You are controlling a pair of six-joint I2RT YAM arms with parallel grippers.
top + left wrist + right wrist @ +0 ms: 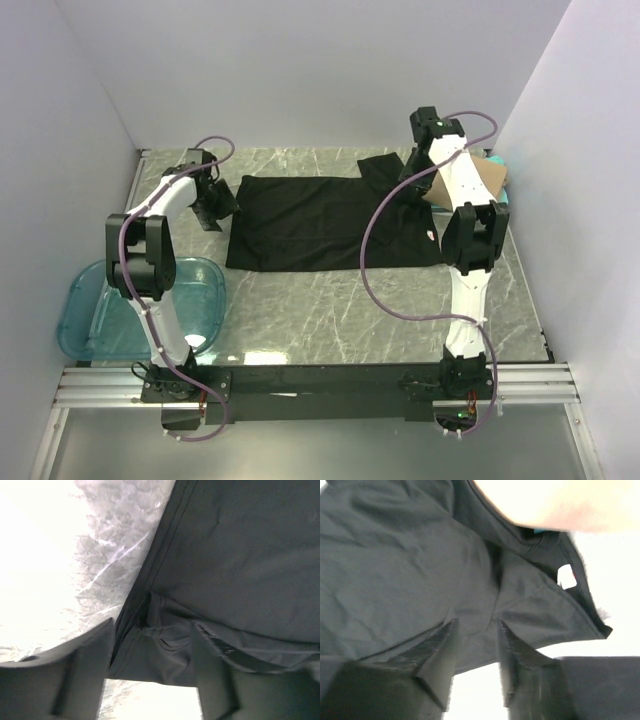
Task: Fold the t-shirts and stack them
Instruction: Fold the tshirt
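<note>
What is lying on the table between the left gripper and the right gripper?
The black t-shirt lies spread on the table there, reaching from the left gripper to the right gripper. The top view shows this.

The top view is lit brightly and evenly from above, and only soft shadows are thrown on the counter (330, 310). A strip of glare is seen along its near edge, and a white highlight on the tub (90, 300). The black t-shirt (300, 220) is rendered so dark that its folds are barely resolved. In both wrist views the background is blown out to white, the cloth is slightly soft, and the left tool (152, 630) and right tool (477, 625) are blurred, being out of focus.
</note>
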